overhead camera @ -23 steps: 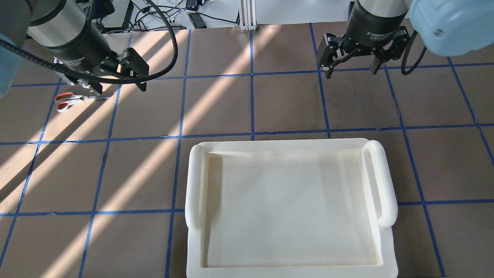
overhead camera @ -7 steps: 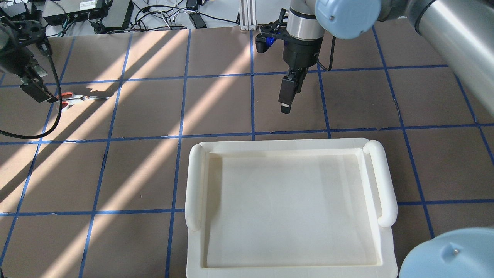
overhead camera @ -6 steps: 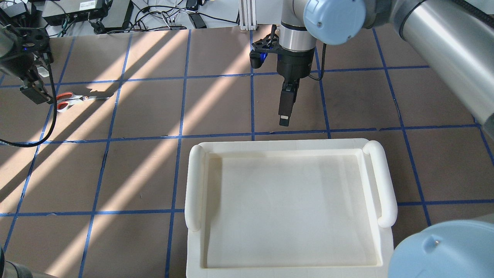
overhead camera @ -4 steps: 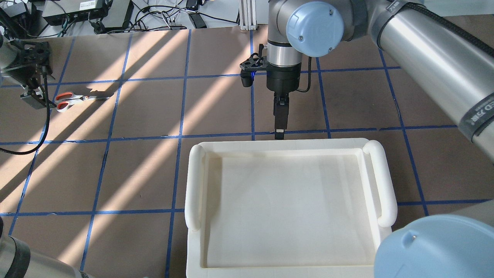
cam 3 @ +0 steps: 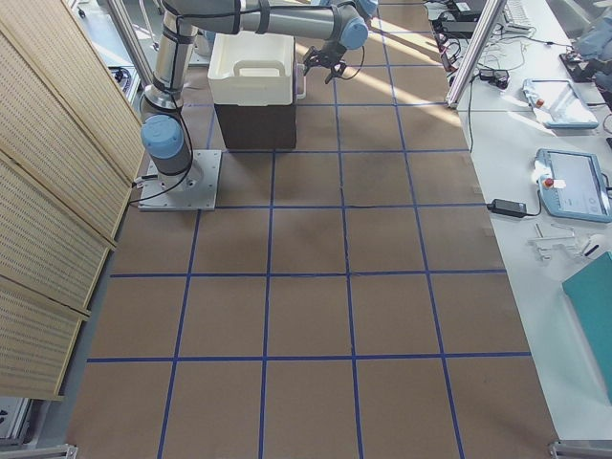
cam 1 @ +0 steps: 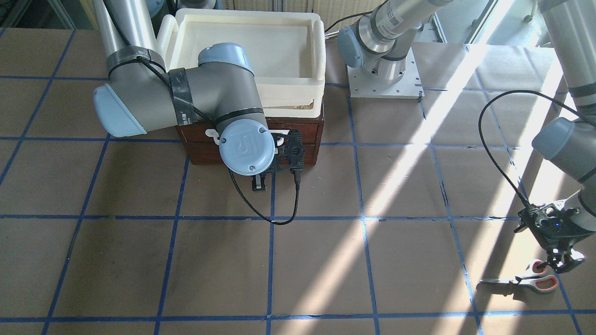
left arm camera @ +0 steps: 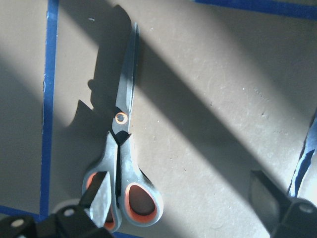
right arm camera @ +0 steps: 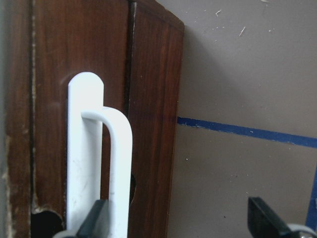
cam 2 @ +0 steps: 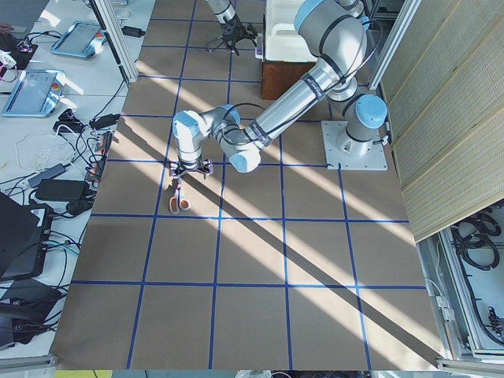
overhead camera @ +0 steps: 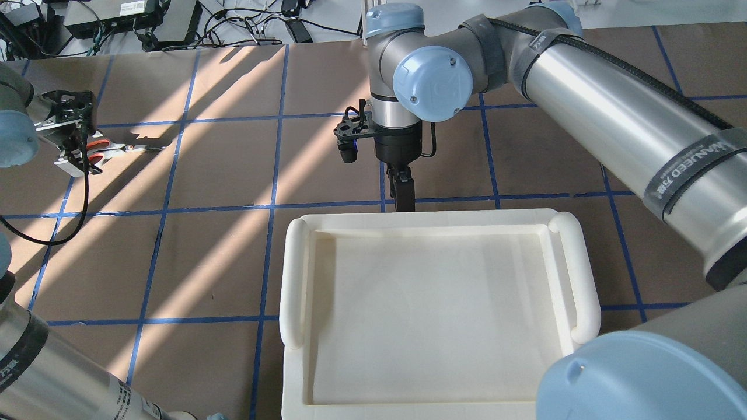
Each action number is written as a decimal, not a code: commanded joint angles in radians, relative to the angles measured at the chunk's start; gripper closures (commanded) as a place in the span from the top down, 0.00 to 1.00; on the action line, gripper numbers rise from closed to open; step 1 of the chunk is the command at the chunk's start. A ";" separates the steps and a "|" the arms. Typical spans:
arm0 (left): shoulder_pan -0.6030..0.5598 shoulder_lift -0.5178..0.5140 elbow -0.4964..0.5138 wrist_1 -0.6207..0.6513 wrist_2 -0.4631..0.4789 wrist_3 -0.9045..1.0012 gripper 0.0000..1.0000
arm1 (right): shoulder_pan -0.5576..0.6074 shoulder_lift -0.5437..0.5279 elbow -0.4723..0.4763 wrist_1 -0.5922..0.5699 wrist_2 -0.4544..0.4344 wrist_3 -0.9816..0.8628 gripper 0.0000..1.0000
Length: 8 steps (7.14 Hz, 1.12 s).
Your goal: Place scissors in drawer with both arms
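Since the overhead picture of roughly half a second back, the right gripper (overhead camera: 404,197) has slid toward 8 o'clock and now hangs at the 12 o'clock rim of the cream tray (overhead camera: 295,274). The left gripper (overhead camera: 73,158) has shifted toward 4 o'clock, over the handle end of the scissors (overhead camera: 117,148).

Seen from overhead, the scissors lie flat on the worktop (overhead camera: 222,256) at about 10 o'clock from the tray and well apart from it. Their blades are closed and point to 3 o'clock.

The left wrist camera shows that gripper's fingers (left arm camera: 99,196) spread wide. One is over a handle loop and the other over bare worktop off to the side, so nothing is pinched. Whether the near finger touches the loop cannot be told.

The right wrist camera shows the drawer (right arm camera: 54,59) not pulled out, in the dark wooden chest under the tray. The right gripper's fingers are also spread. The white bar handle (right arm camera: 121,158) stands just inside one of them, and the other is over bare worktop.
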<state>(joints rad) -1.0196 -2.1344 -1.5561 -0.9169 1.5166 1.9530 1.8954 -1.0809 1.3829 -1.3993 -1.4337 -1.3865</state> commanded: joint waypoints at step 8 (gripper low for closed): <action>0.001 -0.162 0.117 0.027 -0.022 0.035 0.92 | -0.012 -0.011 0.038 -0.010 -0.040 -0.031 0.73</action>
<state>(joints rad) -1.0186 -2.2924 -1.4443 -0.8897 1.4941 1.9859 1.8836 -1.0924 1.4200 -1.4042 -1.4741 -1.4126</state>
